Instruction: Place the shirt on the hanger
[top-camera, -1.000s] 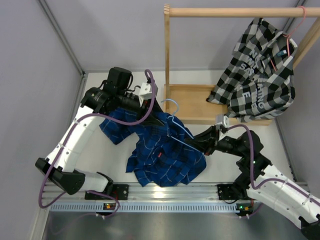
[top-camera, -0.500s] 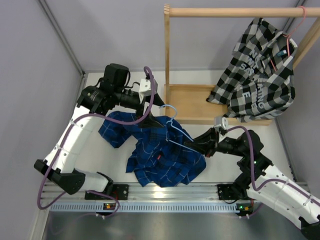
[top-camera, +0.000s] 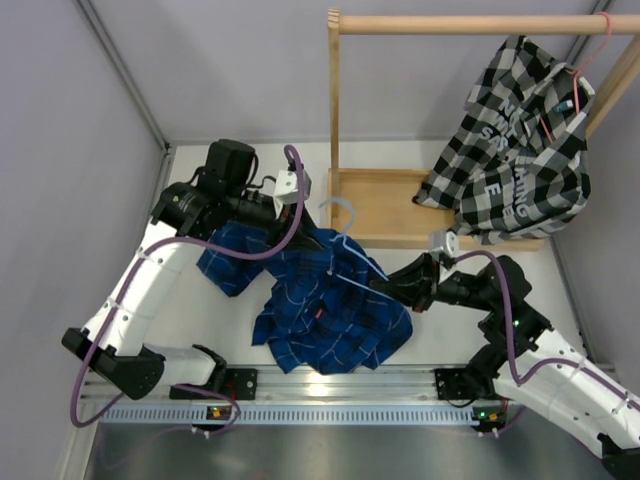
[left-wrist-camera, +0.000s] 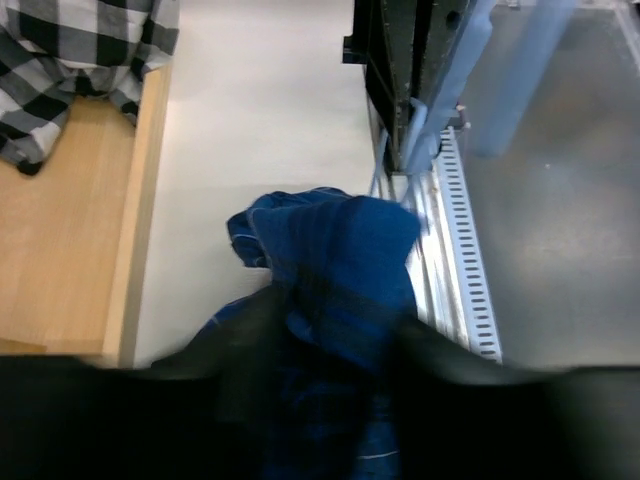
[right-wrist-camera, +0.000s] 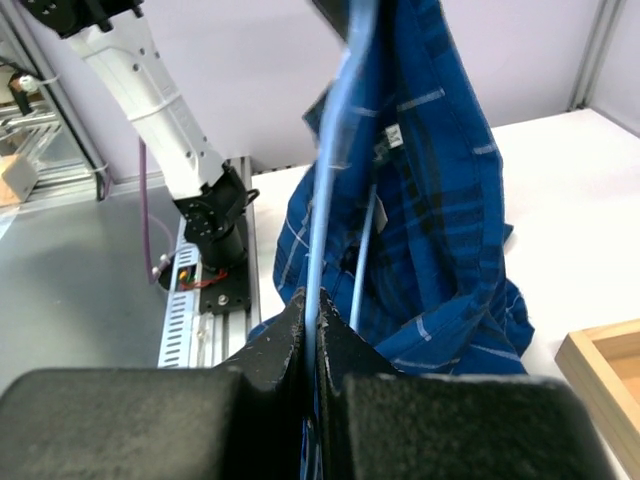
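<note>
Right tool (right-wrist-camera: 312, 300): closed on the hanger (right-wrist-camera: 330, 170), with the pale blue wire pinched between the two fingers.
Left tool (left-wrist-camera: 330, 325): appears clamped on a bunch of the shirt (left-wrist-camera: 340, 240). The wrist view is blurred, but blue cloth sits between the dark fingers.
Hanger position: held tilted above the counter (top-camera: 430, 310), with the hook pointing toward the base of the wooden rack (top-camera: 385, 205). One wire runs down across the blue cloth to the right tool.
Shirt position: between the two arms, with its upper part lifted at the left tool and draped against the hanger. The rest is heaped on the counter. The neck label shows beside the wire in the right wrist view.
Step in hand: probably working a hanger shoulder into the neck opening. How far it has gone inside cannot be told.
Next move calls for: the left tool to keep the collar spread while the right tool slides the wire further under the cloth. The soft fabric may slip off the thin wire.
Nearby: a checked shirt (top-camera: 515, 150) hangs on the rack, well apart.
</note>
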